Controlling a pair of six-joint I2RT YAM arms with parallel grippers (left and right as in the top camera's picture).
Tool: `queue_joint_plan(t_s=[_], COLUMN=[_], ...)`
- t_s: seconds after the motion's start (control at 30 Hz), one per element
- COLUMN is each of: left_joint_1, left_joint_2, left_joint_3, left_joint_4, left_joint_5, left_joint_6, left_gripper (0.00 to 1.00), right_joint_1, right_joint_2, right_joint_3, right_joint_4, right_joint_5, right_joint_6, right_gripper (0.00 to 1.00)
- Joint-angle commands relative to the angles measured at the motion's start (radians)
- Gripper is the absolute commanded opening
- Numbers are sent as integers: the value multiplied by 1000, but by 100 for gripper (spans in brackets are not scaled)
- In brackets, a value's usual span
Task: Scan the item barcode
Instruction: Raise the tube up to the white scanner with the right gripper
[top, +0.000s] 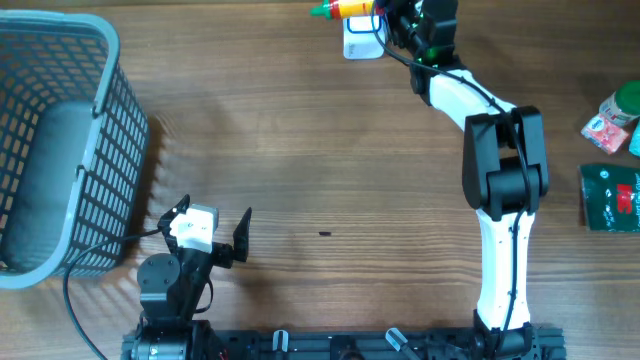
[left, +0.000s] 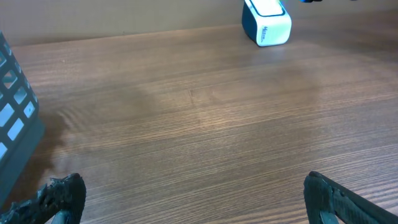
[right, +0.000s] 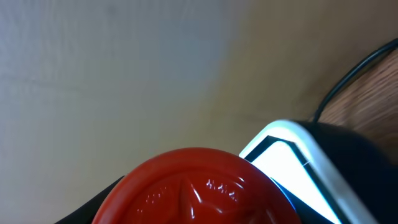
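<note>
While the right gripper (top: 385, 15) holds the item (top: 345, 10) over the scanner (top: 362, 42) at twelve o'clock, the scan looks under way.
Its jaws are partly closed around the green-capped item. The left gripper (top: 214, 213), at seven o'clock, gapes wide and empty. Next, the barcode probably needs turning toward the scanner window.

Overhead view: bright, even, diffuse light; the table (top: 300, 150) reads matte. A soft shadow spreads from the basket (top: 110, 170) toward 3 o'clock. Left wrist view: the wood grain is sharp; fingertips (left: 62, 196) of the left gripper (left: 193, 202), at 7 and 5 o'clock, are dark and blurred. Right wrist view: the bottle (right: 193, 186) at 6 o'clock is out of focus, with small glints; the scanner (right: 273, 165) face at 4 o'clock is blown out white.
</note>
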Motion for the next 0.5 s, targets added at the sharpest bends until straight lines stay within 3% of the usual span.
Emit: queue_joint_plan(t_s=[0.0, 0.3, 0.37, 0.47], left_joint_1=[-4, -4, -4, -4], left_joint_2=[-4, -4, -4, -4], left_joint_3=[-5, -5, -5, -5], left_joint_4=[3, 3, 3, 3], left_joint_5=[12, 12, 12, 12], left_joint_6=[15, 15, 15, 15], left_gripper=[100, 100, 100, 100], right_joint_1=[-29, -83, -84, -84], right_joint_2=[10, 42, 41, 31], right_joint_3=[48, 48, 50, 62], right_joint_4=[8, 96, 113, 126], right_joint_5=[25, -162, -212, -323], right_joint_6=[-3, -85, -134, -185], right_gripper=[50, 54, 58, 48])
